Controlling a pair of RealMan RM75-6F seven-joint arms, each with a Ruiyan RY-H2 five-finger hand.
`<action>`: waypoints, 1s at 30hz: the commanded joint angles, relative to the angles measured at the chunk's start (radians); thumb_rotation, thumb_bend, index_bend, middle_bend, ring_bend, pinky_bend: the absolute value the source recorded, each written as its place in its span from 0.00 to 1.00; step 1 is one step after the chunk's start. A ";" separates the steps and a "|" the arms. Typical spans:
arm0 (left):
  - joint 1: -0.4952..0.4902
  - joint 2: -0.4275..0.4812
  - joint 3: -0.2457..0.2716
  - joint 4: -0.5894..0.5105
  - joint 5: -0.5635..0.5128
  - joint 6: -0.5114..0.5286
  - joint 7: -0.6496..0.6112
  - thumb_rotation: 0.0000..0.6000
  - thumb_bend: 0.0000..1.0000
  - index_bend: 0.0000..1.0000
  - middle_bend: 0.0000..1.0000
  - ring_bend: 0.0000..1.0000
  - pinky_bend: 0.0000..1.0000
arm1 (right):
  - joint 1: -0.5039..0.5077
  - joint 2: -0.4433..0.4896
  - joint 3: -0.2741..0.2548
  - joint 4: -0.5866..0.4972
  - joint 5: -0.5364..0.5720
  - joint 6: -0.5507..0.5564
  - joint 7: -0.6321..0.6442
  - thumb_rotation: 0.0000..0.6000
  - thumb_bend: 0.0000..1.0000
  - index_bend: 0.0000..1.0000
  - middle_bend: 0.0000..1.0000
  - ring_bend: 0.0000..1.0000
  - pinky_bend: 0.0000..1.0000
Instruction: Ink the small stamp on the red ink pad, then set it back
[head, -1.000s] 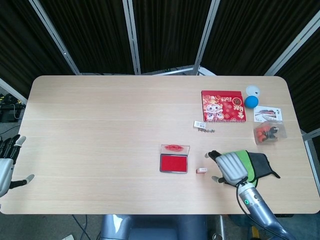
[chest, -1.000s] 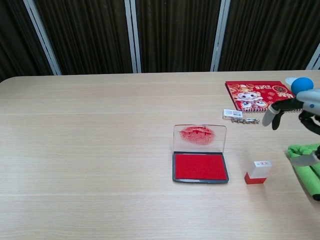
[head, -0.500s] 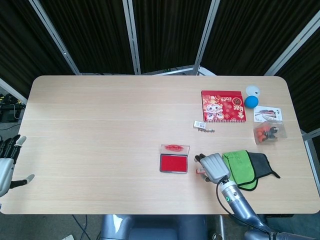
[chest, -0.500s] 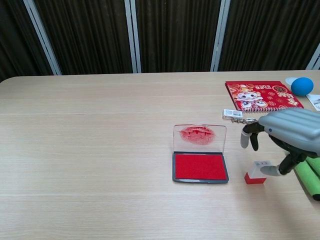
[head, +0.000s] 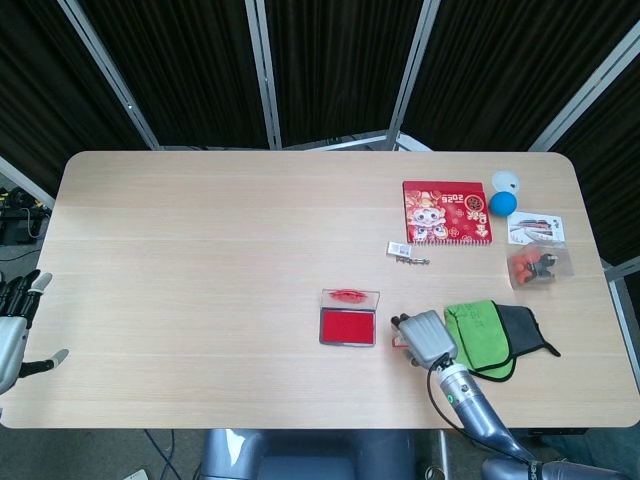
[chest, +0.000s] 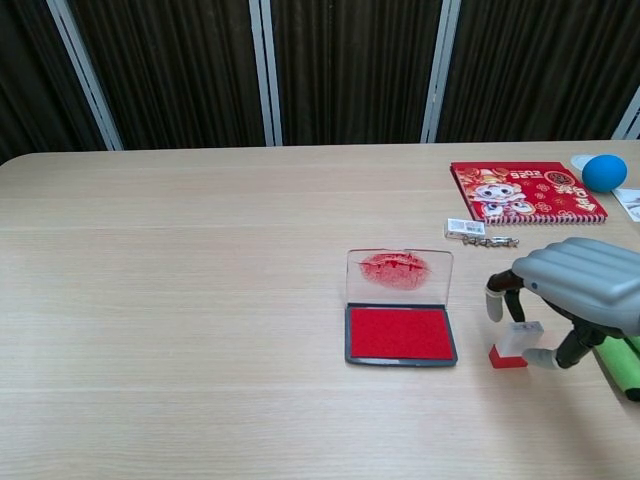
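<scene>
The small stamp (chest: 516, 343), a clear block on a red base, stands on the table just right of the red ink pad (chest: 400, 333). The pad's clear lid (chest: 398, 275) stands upright, smeared with red. My right hand (chest: 580, 288) hangs over the stamp with a finger (chest: 495, 299) to its left and the thumb (chest: 541, 358) at its right, and a gap still shows. In the head view the right hand (head: 425, 338) covers most of the stamp beside the ink pad (head: 348, 326). My left hand (head: 15, 330) is open off the table's left edge.
A green and black cloth (head: 490, 328) lies just right of the right hand. Further back are a red notebook (head: 446, 212), a small tag with a chain (head: 405, 252), a blue ball (head: 501, 203) and a clear box of red items (head: 538, 266).
My right hand has moved left from over the cloth and lowered onto the stamp, its fingers curling down around it. The stamp, the pad and the left hand have not moved.
</scene>
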 joint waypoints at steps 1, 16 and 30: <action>0.000 0.000 0.000 -0.001 0.000 0.000 0.001 1.00 0.00 0.00 0.00 0.00 0.00 | 0.003 -0.003 -0.002 0.009 0.005 -0.001 0.001 1.00 0.27 0.39 0.47 0.78 1.00; -0.004 -0.005 0.009 -0.003 0.005 -0.009 0.013 1.00 0.00 0.00 0.00 0.00 0.00 | 0.015 -0.002 -0.013 0.038 -0.024 0.023 0.037 1.00 0.34 0.53 0.59 0.79 1.00; -0.009 -0.004 0.009 -0.003 -0.001 -0.019 0.011 1.00 0.00 0.00 0.00 0.00 0.00 | 0.104 0.079 0.075 -0.099 0.000 -0.049 0.114 1.00 0.43 0.53 0.59 0.79 1.00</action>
